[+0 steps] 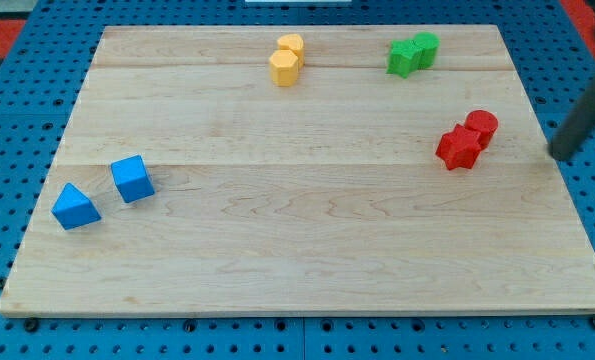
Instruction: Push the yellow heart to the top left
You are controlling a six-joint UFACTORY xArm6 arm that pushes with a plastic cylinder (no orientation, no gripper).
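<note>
My tip (557, 156) rests at the table's (307, 250) right edge, the rod slanting up-right; there is no hand. Nearest are two touching red blocks (466, 139). The yellow heart (285, 68), possibly, touches another yellow block (292, 45) top centre.

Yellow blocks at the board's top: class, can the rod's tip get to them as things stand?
Probably yes. My tip sits at the view's right edge, right of the red blocks; the yellow blocks lie up-left, and bare board between the red and green blocks leaves a path.
</note>
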